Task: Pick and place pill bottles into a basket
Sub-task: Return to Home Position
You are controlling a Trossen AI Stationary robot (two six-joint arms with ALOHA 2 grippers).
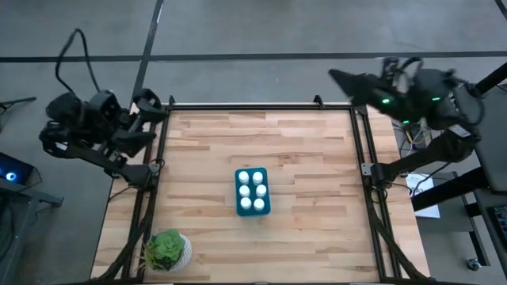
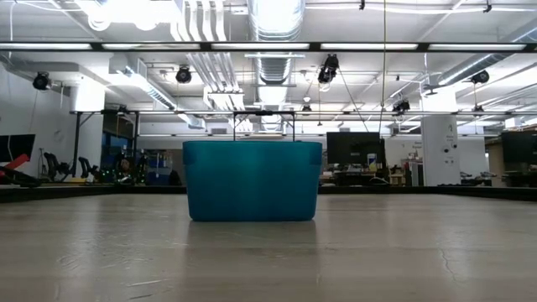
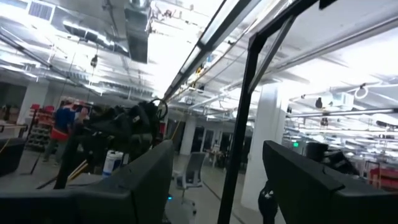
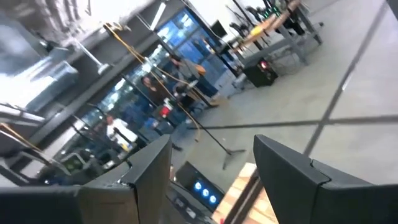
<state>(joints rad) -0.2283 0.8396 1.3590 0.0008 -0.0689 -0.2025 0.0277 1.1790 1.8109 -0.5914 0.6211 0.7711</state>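
Observation:
The teal basket [image 1: 253, 191] stands on the wooden table near its middle, and several white pill bottles [image 1: 251, 190] stand inside it in two rows. In the low view the basket [image 2: 252, 180] hides the bottles. My left gripper [image 1: 154, 111] is off the table's far left corner, open and empty; its fingers show in the left wrist view [image 3: 214, 180]. My right gripper [image 1: 341, 79] is beyond the table's far right corner, open and empty; it also shows in the right wrist view [image 4: 211, 168].
A round white pot with a green plant [image 1: 167, 251] stands at the table's near left corner. A black metal frame [image 1: 261, 106] runs along the table's far, left and right edges. People show far off in the room in the wrist views.

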